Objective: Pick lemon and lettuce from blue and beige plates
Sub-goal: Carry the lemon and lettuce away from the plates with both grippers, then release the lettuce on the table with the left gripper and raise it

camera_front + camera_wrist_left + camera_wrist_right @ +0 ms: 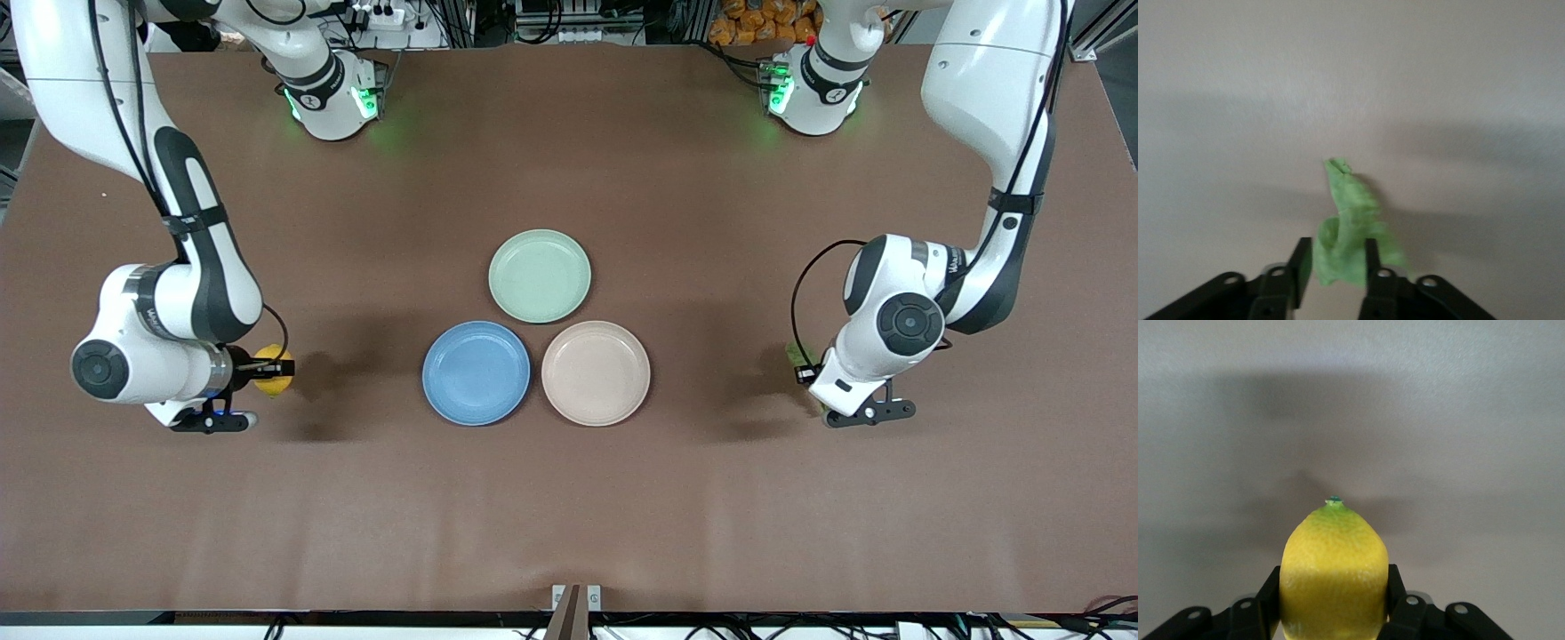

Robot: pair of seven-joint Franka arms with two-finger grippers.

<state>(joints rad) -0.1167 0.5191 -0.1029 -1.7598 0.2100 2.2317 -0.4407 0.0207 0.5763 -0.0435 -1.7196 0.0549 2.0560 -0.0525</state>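
My right gripper (270,367) is shut on the yellow lemon (276,383) and holds it over bare table toward the right arm's end, apart from the plates. In the right wrist view the lemon (1335,547) fills the gap between the fingers of the right gripper (1333,581). My left gripper (803,372) is over bare table toward the left arm's end, and only a sliver of the lettuce (790,354) shows under it. In the left wrist view the left gripper (1336,259) is opening around the crumpled green lettuce (1348,207). The blue plate (476,373) and the beige plate (596,373) lie side by side, holding nothing.
A mint-green plate (540,276) lies just farther from the front camera than the blue and beige plates, with a small gap to both, and holds nothing. The brown table (569,498) spreads wide around the three plates.
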